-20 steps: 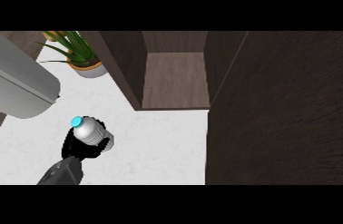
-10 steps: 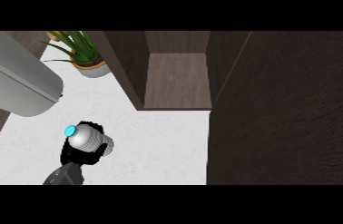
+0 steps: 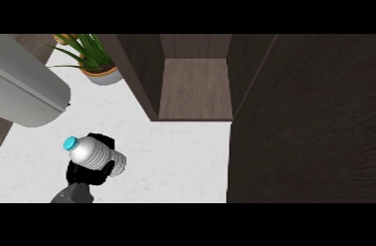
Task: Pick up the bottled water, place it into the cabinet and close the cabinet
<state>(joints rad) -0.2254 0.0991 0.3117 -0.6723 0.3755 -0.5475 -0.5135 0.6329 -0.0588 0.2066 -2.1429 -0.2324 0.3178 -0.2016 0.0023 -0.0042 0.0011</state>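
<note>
The bottled water (image 3: 99,155) is a silvery ribbed bottle with a cyan cap (image 3: 70,143), tilted so the cap points up and left. My left hand (image 3: 84,174) is curled round its lower part, over the white counter at the lower left. The dark wood cabinet (image 3: 195,88) stands open at the top centre, up and to the right of the bottle, and its shelf shows bare. Its door (image 3: 308,125) is swung out and fills the right side of the view. My right hand does not show.
A potted green plant (image 3: 92,58) stands at the back left beside the cabinet's left wall. A large grey rounded appliance (image 3: 29,95) lies at the far left. White counter (image 3: 180,155) stretches between the bottle and the door.
My left hand and the bottle have drifted slightly toward the near edge and a little left. The cabinet and its door have not moved.
</note>
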